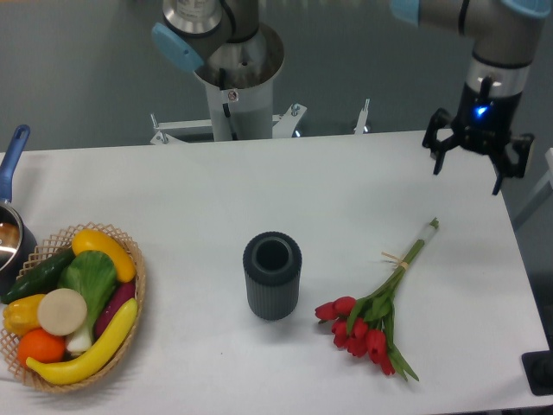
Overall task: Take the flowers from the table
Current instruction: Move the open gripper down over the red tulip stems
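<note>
The flowers (373, 316), red tulips with long green stems tied with pale string, lie flat on the white table (259, 190) at the right, heads toward the front and stem ends pointing back right. My gripper (467, 175) hangs open over the table's back right corner, well behind the stem ends. It holds nothing, and its fingers (435, 162) spread wide.
A dark ribbed cylindrical vase (272, 275) stands upright left of the flowers. A wicker basket of vegetables (69, 307) sits at the front left, a blue-handled pot (10, 220) behind it. The arm's base column (233, 78) rises behind the table's back edge.
</note>
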You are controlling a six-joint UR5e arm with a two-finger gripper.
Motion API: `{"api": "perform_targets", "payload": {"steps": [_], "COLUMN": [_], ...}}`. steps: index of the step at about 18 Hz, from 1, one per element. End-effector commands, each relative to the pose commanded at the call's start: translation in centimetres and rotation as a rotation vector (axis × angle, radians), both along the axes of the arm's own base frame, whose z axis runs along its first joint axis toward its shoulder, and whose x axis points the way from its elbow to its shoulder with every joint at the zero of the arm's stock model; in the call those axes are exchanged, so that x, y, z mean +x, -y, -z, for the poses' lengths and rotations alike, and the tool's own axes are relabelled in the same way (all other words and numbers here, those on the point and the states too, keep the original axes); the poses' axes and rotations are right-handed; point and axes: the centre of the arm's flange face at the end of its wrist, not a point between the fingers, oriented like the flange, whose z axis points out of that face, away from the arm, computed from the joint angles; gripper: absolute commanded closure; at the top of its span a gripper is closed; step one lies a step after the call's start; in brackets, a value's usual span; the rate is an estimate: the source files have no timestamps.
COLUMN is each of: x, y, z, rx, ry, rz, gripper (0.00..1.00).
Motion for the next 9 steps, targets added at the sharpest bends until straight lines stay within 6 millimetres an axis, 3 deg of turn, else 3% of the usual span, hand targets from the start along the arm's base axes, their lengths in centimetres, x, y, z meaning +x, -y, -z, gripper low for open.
{"api": "perform_targets", "payload": {"steps": [9], "x": [-1.5], "y": [-5.0], "z": [8.1], "rx": [-0.011], "ry": [0.095], "rz": [-0.046], "gripper": [0.0]}}
